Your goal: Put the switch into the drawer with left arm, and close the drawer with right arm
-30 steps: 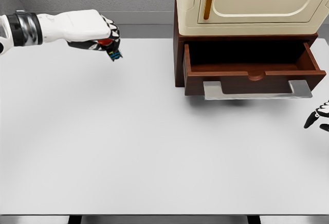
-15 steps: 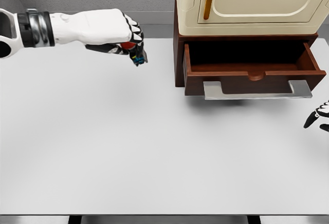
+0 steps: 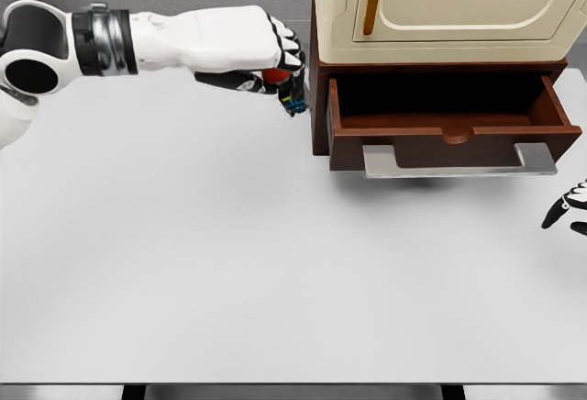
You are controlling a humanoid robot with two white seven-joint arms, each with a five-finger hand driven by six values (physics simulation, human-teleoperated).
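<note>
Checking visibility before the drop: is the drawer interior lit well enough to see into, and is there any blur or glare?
Head view: the drawer is dark toward the back, its floor visible only near the front; a soft shadow lies on the table under its handle; the left hand and switch look sharp; no glare.

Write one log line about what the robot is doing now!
left hand: holding switch | place: beside open drawer, not inside | right hand: resting at table edge
</note>
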